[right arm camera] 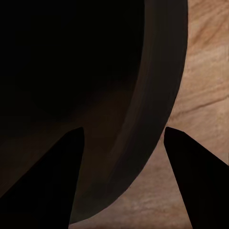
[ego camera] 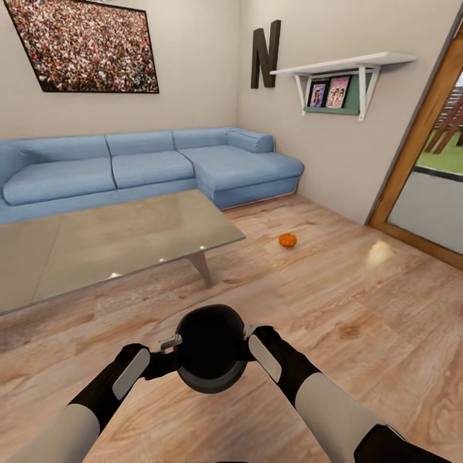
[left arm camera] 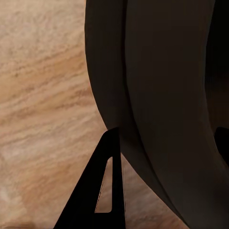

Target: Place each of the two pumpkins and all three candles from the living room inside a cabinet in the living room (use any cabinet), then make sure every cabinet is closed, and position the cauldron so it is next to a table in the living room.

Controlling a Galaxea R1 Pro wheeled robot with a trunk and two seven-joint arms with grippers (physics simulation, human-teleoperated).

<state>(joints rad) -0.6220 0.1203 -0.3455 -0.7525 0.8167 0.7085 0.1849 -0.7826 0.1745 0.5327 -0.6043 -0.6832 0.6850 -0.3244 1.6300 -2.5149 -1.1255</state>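
The black cauldron hangs just above the wood floor in front of me, mouth up, held between both arms. My left gripper grips its left rim; in the left wrist view the cauldron wall runs between the fingers. My right gripper clamps the right rim, and in the right wrist view the cauldron rim sits between both dark fingertips. One orange pumpkin lies on the floor beyond the table's right corner. The glossy pale table stands ahead to the left. The cabinet is out of view.
A blue corner sofa runs along the back wall behind the table. A glass door with a wooden frame is at the right, with a wall shelf beside it. A pale blurred spot marks the floor near the door.
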